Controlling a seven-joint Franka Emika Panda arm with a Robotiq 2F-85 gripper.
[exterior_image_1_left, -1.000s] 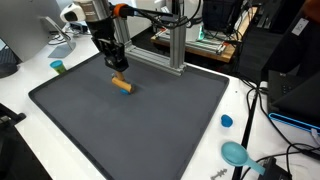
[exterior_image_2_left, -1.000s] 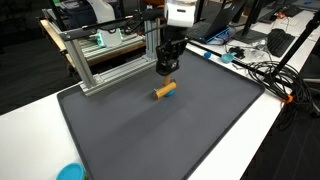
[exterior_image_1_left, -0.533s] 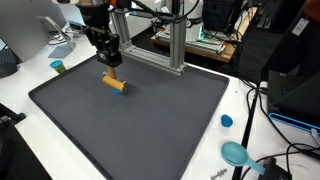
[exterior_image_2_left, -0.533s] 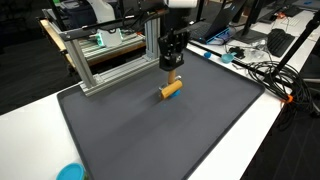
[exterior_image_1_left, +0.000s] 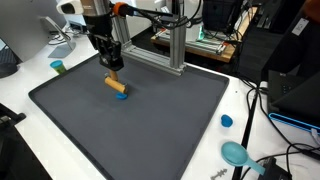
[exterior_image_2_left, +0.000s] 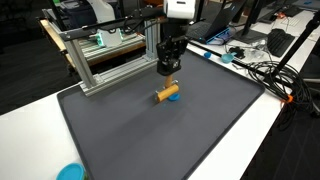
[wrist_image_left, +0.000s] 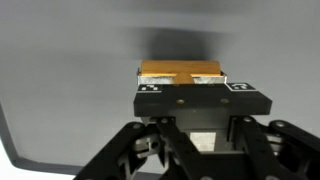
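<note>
Gripper is clamping one orange roller — one blue piece is showing just beneath, over one mat.

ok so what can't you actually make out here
Wrist view: most of the orange roller is hidden behind the gripper; only a strip shows.
Exterior view: the blue bit at the roller's end is too small to identify.
Both exterior views: whether the roller touches the mat is too small to tell.
Exterior view: the teal thing is cut off by the bottom edge.
</note>
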